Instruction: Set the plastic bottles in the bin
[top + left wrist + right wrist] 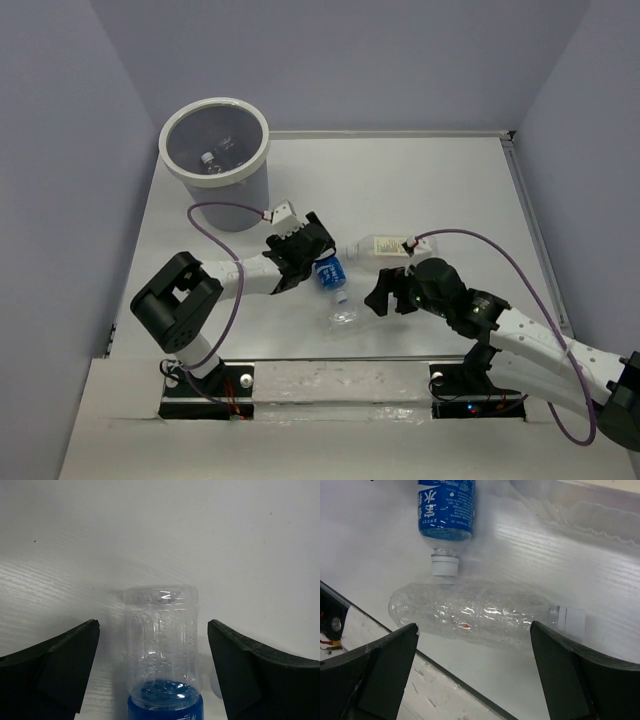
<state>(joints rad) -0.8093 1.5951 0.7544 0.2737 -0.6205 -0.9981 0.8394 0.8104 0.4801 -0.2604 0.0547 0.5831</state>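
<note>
Blue-label bottle (162, 645) lies well apart from the bin (166, 150), btwn the left gripper (152, 630)'s spread jaws, not yet pinched. Plain bottle (480, 612) sits just beside it, w/ right gripper (474, 630) likewise spread over it. Step looks like grasping; next prob. clamp, lift, carry binward.

Black-and-white arms (240, 272), purple cables (228, 204)

Bin (235, 205) far left; three bottles at centre
An inner bottle (212, 158) lies in the bin; the middle bottle (330, 272) lies between the nearer bottle (347, 318) in front and the farther bottle (385, 243) behind-right.
</note>
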